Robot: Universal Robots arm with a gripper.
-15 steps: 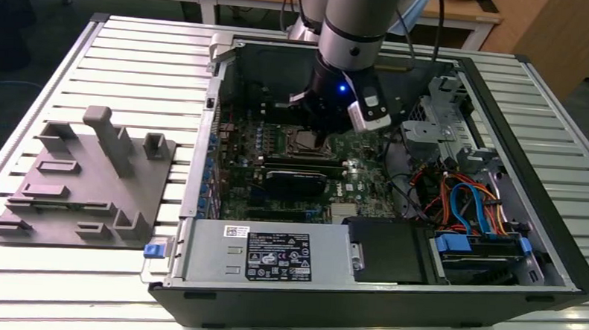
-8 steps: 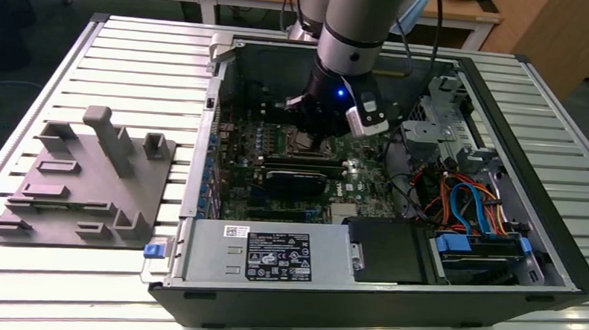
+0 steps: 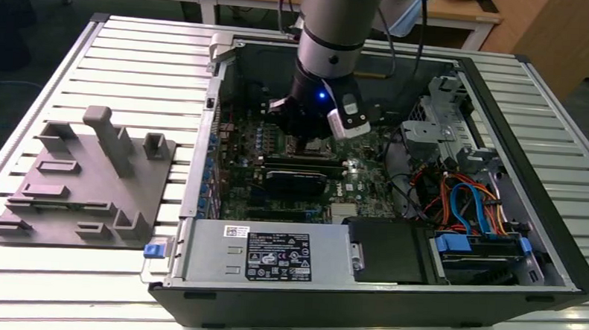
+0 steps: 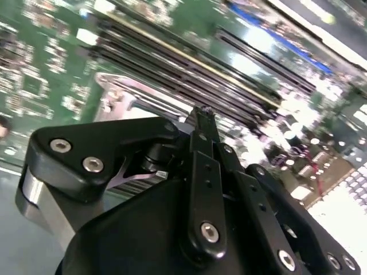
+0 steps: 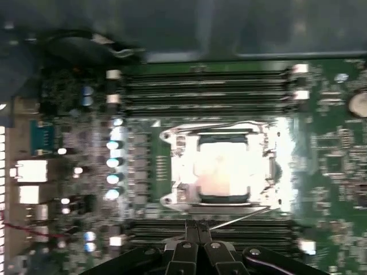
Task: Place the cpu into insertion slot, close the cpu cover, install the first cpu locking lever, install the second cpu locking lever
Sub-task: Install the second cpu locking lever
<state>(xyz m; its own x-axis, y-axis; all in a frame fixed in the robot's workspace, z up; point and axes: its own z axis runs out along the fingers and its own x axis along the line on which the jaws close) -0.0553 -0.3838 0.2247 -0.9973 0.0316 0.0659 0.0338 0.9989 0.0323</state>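
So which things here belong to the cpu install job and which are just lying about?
Job in hand:
- cpu, seated in the insertion slot
- cpu cover, down around it
- thin locking lever
- gripper, fingers together, beside the socket

Just lying about:
- grey fixture tray
- power supply
- blue and orange cables
- memory slots

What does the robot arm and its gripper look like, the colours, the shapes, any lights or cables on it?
The arm is a round silver-grey tube with a black band. Below it the wrist is black, with a small blue light and a white boxy module clipped to its side. Dark cables hang behind it. The gripper is matte black, built of flat linkage bars joined by silver hex-socket screws, with a brushed metal cylinder at one side.
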